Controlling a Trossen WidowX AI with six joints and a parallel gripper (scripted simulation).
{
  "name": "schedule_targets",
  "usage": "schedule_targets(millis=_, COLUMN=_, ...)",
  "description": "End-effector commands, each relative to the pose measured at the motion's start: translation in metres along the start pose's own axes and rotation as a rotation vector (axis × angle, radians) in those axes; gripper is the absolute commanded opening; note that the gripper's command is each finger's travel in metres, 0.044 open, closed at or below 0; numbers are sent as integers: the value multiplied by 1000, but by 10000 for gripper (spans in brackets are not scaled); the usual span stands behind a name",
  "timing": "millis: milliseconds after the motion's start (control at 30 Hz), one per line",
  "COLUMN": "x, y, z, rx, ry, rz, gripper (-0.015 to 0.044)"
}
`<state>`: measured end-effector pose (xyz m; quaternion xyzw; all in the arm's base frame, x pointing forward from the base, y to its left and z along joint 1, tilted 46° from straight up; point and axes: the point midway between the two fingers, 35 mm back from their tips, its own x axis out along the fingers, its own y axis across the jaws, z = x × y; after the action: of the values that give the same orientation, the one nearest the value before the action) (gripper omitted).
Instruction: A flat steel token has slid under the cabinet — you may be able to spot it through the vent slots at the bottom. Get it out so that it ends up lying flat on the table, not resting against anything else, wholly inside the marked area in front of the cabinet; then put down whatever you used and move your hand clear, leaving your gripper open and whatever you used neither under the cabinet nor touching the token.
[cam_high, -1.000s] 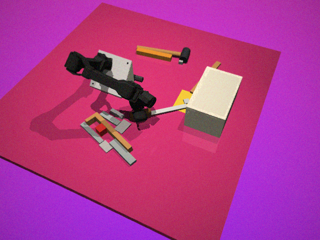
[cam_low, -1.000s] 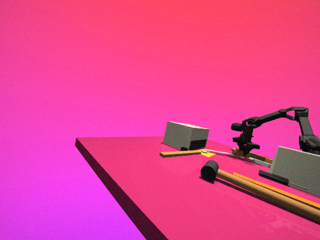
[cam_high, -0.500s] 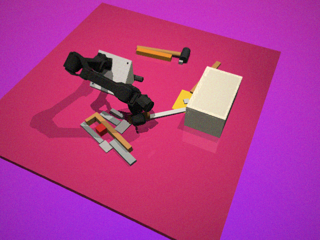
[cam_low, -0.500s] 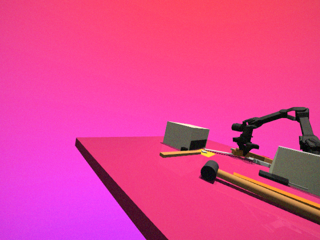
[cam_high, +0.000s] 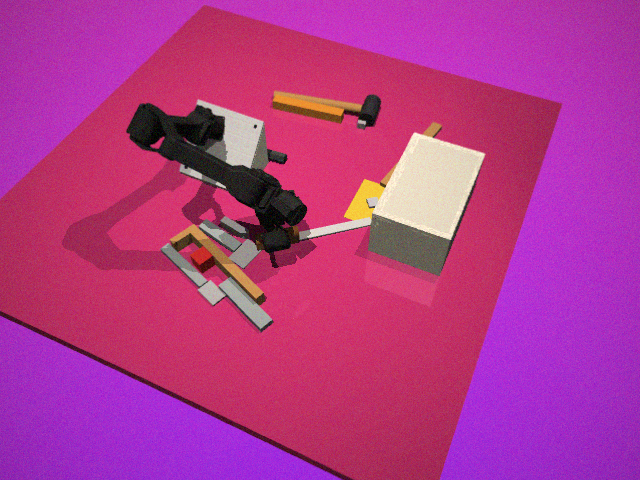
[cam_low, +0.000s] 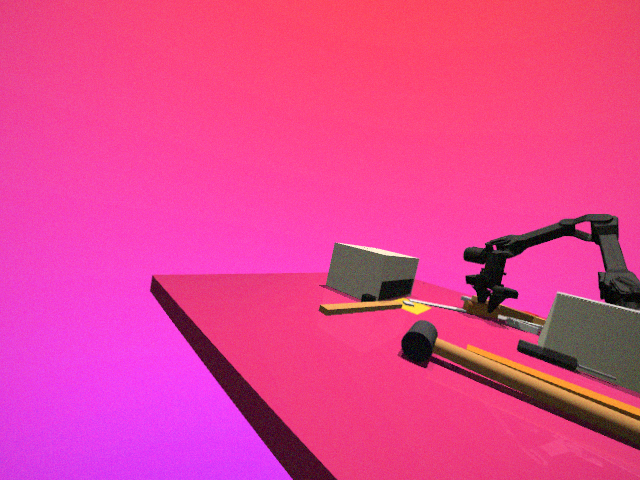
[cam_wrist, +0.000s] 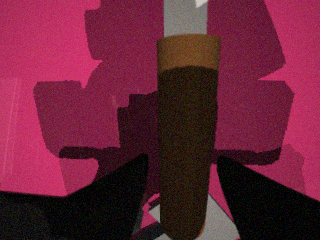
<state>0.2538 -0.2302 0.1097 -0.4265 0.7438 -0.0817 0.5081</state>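
The cabinet (cam_high: 439, 180) (cam_low: 356, 271) stands at the right in the top view, beside the yellow marked area (cam_high: 355, 207) (cam_low: 419, 309). A small flat grey piece (cam_high: 371, 202), apparently the token, shows on the yellow near the cabinet; its far edge is hard to make out. A tool with a long grey blade (cam_high: 336, 227) (cam_low: 439, 305) and a brown handle (cam_wrist: 188, 55) points at the cabinet; its far end is hidden behind the cabinet corner in the top view. My gripper (cam_high: 277, 239) (cam_low: 490, 304) (cam_wrist: 182, 161) is open around the handle, with a gap left of it in the wrist view.
A wooden strip (cam_high: 434, 130) (cam_low: 356, 307) lies beside the cabinet. Grey bars, a wooden L-shaped piece (cam_high: 227, 262) and a red block (cam_high: 202, 259) lie near the gripper. A mallet (cam_high: 370, 109) (cam_low: 419, 341), an orange bar (cam_high: 307, 107) and a pale sloped block (cam_high: 241, 136) stand farther off.
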Motion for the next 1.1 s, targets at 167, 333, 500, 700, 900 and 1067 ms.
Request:
schedule_targets(millis=167, x=7, y=-2, z=1, rx=3, ry=-23, rz=-4, gripper=270)
schedule_targets(millis=333, x=7, y=-3, z=1, rx=7, ry=-23, rz=-4, gripper=270)
schedule_targets(millis=500, x=10, y=-1, z=-1, rx=-6, ry=-23, rz=-5, gripper=270)
schedule_targets(millis=700, x=8, y=-4, z=0, rx=4, ry=-21, rz=-11, gripper=178)
schedule_targets(millis=900, x=8, y=-4, z=0, rx=4, ry=-21, rz=-11, gripper=138)
schedule_targets(millis=1067, x=8, y=-4, z=0, rx=4, ry=-21, rz=-11, gripper=85)
